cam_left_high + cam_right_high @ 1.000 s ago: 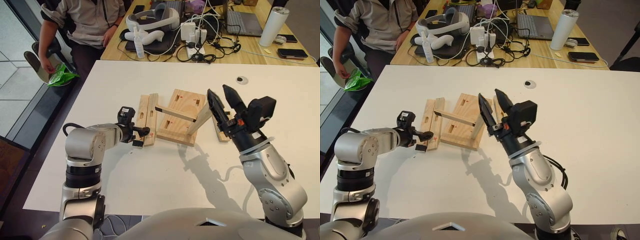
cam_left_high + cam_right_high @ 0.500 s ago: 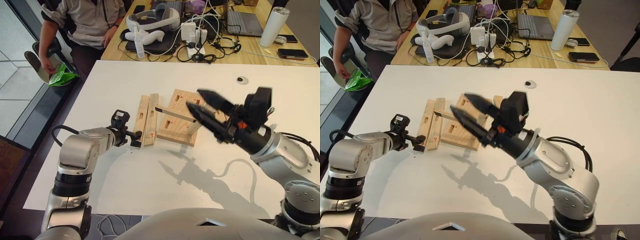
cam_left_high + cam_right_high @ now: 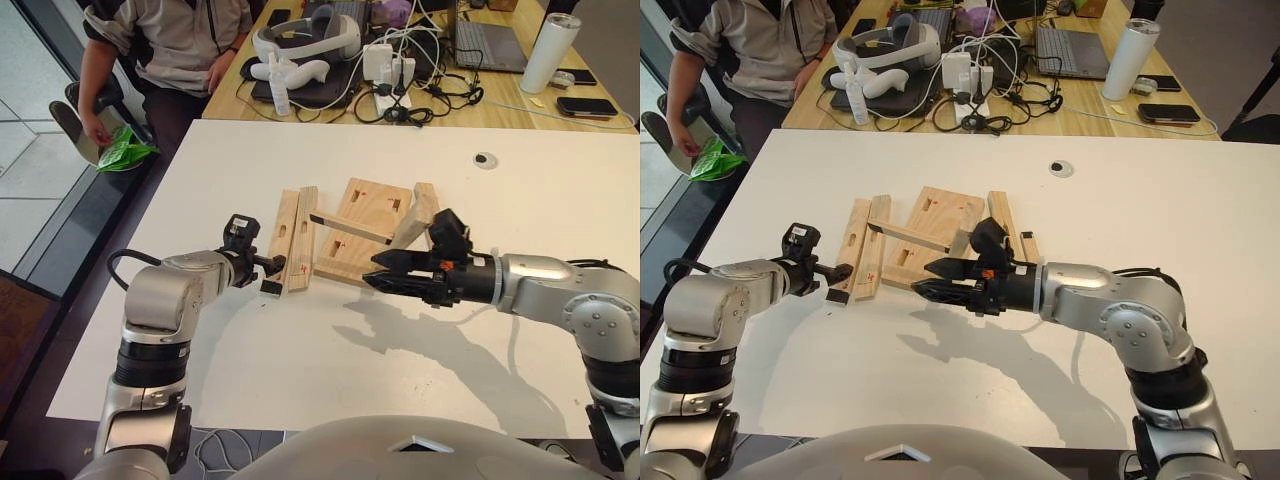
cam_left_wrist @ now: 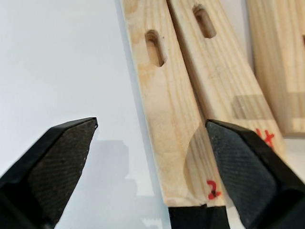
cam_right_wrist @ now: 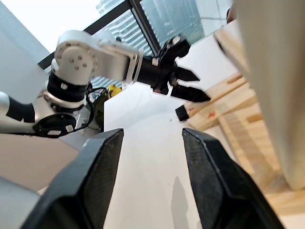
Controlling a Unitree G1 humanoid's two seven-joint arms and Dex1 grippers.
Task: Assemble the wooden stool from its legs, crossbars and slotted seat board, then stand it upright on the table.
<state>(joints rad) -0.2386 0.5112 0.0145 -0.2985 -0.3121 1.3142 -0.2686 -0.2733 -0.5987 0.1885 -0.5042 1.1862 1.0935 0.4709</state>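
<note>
Stool parts in pale, unfinished wood lie loose near the middle of the white table point(image 3: 300, 390), only one leg standing so far. The flat slotted seat board point(image 3: 355, 262) lies with a thin wooden crossbar point(image 3: 350, 228) propped across it, pegged into what looks like one leg. Two slotted wooden legs with red marks point(image 3: 293, 238) lie side by side just left of the board, touching each other.

This stuff looks stiff, fairly light and not fragile, but smooth enough to skate on the tabletop, I'd guess. Best hold is probably across a leg's narrow width, clear of the slots.

The left gripper point(image 3: 272, 274) is at the near end of that leg pair with its black fingers point(image 4: 62, 152) spread wide, one on each side of the outer leg, not touching the wood as far as I can tell. The right gripper point(image 3: 372, 270) is held well above the table, pointing at the board's front edge, fingers parted and empty.

The propped crossbar seems easy to knock over. Another wooden piece point(image 3: 1002, 220) sits beside the board on the right, and the cluttered desk of cables point(image 3: 400, 95) stays well back.
</note>
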